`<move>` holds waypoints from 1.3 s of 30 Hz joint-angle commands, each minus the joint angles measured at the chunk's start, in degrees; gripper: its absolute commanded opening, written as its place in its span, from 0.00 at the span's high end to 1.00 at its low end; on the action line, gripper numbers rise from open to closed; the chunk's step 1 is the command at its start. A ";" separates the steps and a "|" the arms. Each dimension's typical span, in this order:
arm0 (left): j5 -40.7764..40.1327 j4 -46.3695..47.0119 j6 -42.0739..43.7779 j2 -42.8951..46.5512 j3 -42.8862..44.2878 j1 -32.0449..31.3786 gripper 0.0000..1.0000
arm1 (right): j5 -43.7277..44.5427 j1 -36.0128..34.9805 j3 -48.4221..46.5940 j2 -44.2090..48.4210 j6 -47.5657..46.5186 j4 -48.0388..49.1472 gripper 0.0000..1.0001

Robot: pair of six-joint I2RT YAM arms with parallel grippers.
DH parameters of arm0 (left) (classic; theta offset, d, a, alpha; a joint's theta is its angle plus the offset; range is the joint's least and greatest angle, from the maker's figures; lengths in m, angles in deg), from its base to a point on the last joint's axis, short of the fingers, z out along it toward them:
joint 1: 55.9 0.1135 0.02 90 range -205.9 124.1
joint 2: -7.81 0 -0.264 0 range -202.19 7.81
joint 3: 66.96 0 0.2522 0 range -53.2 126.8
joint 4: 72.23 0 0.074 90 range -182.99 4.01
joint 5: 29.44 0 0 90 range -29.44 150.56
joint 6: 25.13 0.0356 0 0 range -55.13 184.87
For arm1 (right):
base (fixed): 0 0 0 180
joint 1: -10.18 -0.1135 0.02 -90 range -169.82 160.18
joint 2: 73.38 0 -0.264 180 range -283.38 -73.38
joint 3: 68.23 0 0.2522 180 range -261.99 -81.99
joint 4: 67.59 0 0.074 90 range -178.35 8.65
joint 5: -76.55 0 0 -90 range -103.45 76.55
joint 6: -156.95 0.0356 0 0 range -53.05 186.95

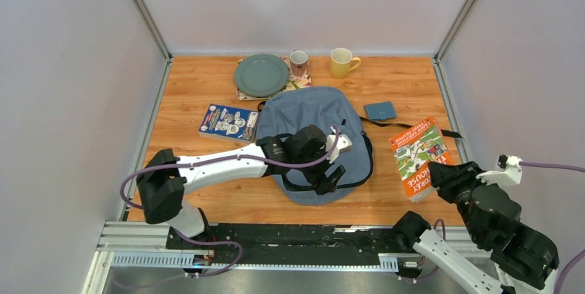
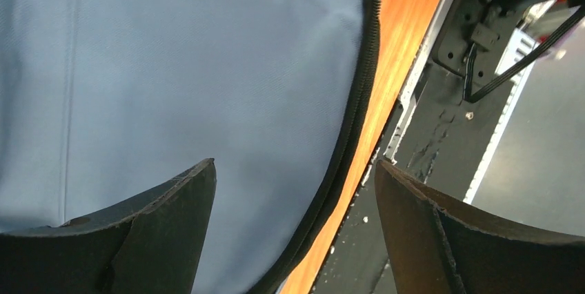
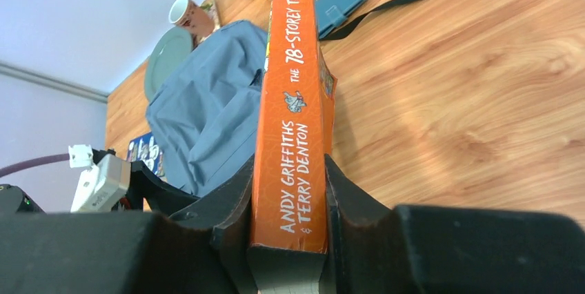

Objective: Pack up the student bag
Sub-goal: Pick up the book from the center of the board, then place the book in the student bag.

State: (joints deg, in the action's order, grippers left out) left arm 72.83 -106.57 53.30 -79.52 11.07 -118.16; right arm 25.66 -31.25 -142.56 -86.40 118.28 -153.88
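the left arm lies across the large soft grey-blue fabric student bag (image 1: pixel 314 109) in the top view and hides its middle, so i cannot tell where its opening is or whether it is zipped. the left wrist view shows only a cropped patch of it: smooth matte cloth with one stitched seam, edged by a curved, ribbed black zipper trim (image 2: pixel 355 114).

the bag lies flat and rounded in the middle of the orange-brown wooden table (image 1: pixel 207 190). it sits between a flat blue picture-covered book (image 1: pixel 228 122) on its left and a thick orange paperback book (image 3: pixel 293 101) on its right. a thin black strap (image 1: pixel 414 127) trails off to the right, past a small flat teal case (image 1: pixel 380 110). a round grey-green plate (image 1: pixel 261 74) sits just behind the bag.

the left gripper (image 2: pixel 293 232) hangs over the bag's near edge with its dark, rough-edged jaws spread wide and nothing between them. the right gripper (image 3: pixel 290 190) is clamped on the paperback's glossy spine. its own fingers are largely hidden by the wrist in the top view.
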 commanded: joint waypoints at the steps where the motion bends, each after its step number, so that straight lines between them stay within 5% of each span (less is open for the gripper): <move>1: -0.85 -2.54 7.53 -4.51 6.64 -2.86 0.09 | 6.06 -0.14 -3.14 0.71 2.37 -1.47 1.00; 7: -1.46 -2.80 9.02 -9.70 10.34 -4.45 0.09 | 5.19 -0.32 -3.06 2.64 3.42 -2.09 1.00; 10: -1.20 -3.85 9.46 -11.37 11.66 -4.54 0.18 | 4.75 -0.49 -2.79 3.26 4.04 -2.17 1.00; 14: -0.32 -3.77 8.94 -11.90 12.02 -4.63 0.55 | 4.22 -0.84 -2.00 3.52 4.48 -2.17 1.00; 21: 0.30 -3.33 8.50 -10.76 12.11 -4.63 0.96 | 3.51 -1.20 -0.86 3.70 5.09 -2.09 1.00; 34: 1.35 -1.75 6.57 -9.09 12.19 -4.62 0.94 | 0.97 -1.81 0.55 3.88 5.18 -1.82 1.00; 38: 1.79 -0.96 5.51 -9.26 12.02 -4.63 0.69 | 0.53 -1.90 0.55 4.14 5.18 -1.82 1.00; 39: 2.05 -0.61 5.42 -9.26 11.84 -4.63 0.69 | 0.44 -1.90 0.55 4.14 5.18 -1.82 1.00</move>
State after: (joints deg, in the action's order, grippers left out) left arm 73.73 -110.13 60.22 -91.30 21.15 -122.64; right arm 25.42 -32.78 -141.47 -83.38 121.77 -160.61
